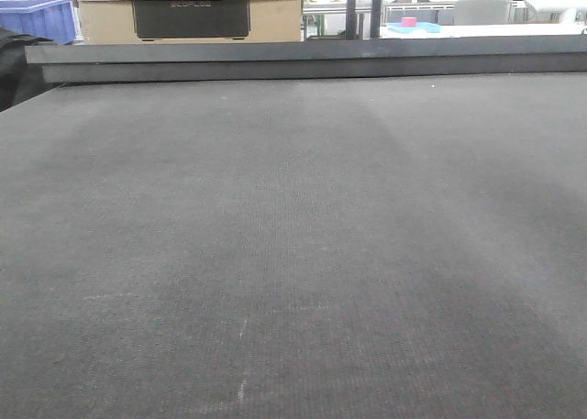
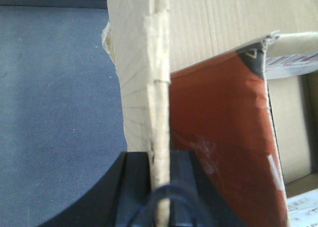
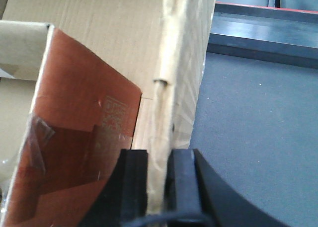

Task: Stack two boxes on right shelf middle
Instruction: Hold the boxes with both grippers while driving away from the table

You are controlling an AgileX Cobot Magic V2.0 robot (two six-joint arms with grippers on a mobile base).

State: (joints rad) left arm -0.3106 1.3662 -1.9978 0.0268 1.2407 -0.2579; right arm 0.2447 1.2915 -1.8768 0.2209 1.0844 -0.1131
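- Beyond the table's point(image 1: 293, 254) far edge, two stacked cartons point(image 1: 188, 11) are cut off by the picture's top. The lettering on their black panel point(image 1: 191, 18) is too faint to read.
- Left of them, past that same edge, a blue bin point(image 1: 37, 16) shows only one corner.
- Far behind the table, a pink thing point(image 1: 409, 21) is too small to name.
- Above the table, the box point(image 2: 208, 28) runs out of both wrist views, and its base is unseen.
- The left fingers point(image 2: 136, 187) and right fingers point(image 3: 133, 182), each pinching a box wall, are cut off by the bottom edge.

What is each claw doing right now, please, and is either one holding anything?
Left claw: closed on an upright wall of the cardboard box.
Right claw: closed on a cardboard box wall as well.
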